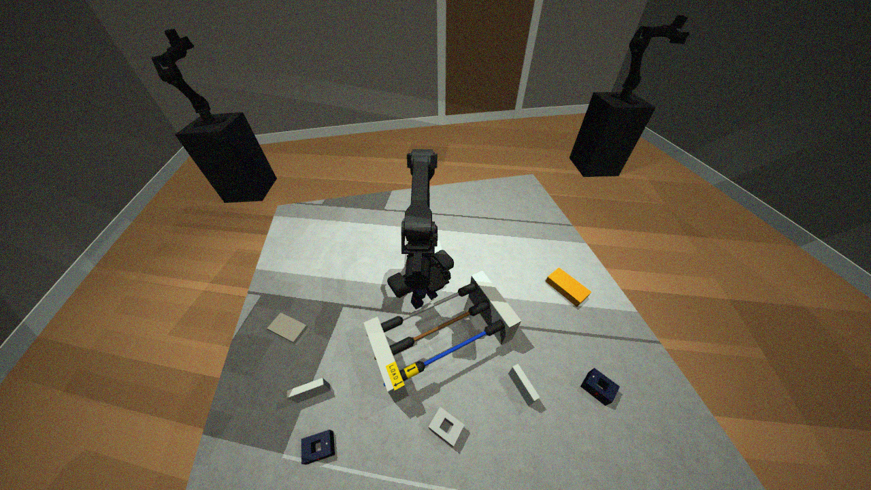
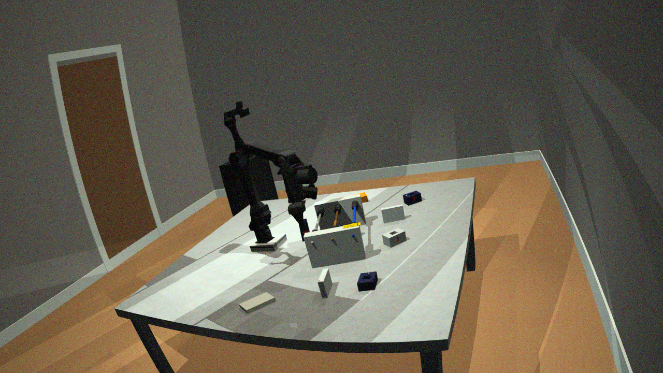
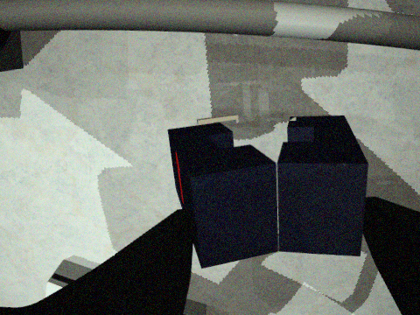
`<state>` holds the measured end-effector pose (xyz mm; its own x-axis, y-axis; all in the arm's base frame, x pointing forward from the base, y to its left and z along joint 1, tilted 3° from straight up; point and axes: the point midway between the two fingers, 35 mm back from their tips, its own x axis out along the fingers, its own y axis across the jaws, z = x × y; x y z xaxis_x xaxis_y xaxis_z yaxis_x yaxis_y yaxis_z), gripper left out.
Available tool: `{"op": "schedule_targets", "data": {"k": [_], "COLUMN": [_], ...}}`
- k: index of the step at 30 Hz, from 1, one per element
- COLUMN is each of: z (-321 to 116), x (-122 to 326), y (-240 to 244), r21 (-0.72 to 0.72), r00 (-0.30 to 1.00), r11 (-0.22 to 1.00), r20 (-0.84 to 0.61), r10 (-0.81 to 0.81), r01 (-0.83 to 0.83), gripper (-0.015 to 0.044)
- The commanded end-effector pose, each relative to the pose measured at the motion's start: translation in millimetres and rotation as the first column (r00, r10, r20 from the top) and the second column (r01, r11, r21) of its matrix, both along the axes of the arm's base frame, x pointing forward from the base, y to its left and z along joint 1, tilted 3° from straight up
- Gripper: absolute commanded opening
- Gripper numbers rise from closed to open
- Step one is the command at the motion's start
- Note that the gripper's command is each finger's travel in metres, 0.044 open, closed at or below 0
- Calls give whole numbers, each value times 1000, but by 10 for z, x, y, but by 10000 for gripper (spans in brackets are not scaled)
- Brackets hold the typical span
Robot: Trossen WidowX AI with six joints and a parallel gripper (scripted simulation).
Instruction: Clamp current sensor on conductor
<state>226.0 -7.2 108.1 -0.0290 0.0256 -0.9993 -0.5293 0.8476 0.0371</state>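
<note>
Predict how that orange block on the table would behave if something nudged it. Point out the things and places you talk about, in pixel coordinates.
The orange block (image 1: 568,286) (image 2: 363,197) looks rigid, with crisp straight edges, so it probably wouldn't bend. Its flat sides suggest it would slide rather than roll. Lying low on a broad face, it seems unlikely to tip.

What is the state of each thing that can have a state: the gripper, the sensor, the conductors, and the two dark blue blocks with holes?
gripper: shut on the sensor
split-core sensor: open, held between the fingers
blue conductor: bare, no sensor round it
brown conductor: bare, no sensor round it
dark blue blocks: whole, lying apart on the table
</note>
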Motion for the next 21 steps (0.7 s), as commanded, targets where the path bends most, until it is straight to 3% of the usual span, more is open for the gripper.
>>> {"op": "schedule_targets", "data": {"k": [1,13,21], "z": [219,759,790], "x": [20,-42,25], "y": [-4,-13,7], "r21": [2,5,7], "r00": [1000,1000,997], "r11": [1000,1000,997], "r20": [8,4,13], "r10": [6,6,-71], "r01": [-6,-6,71], "gripper": [0,0,0]}}
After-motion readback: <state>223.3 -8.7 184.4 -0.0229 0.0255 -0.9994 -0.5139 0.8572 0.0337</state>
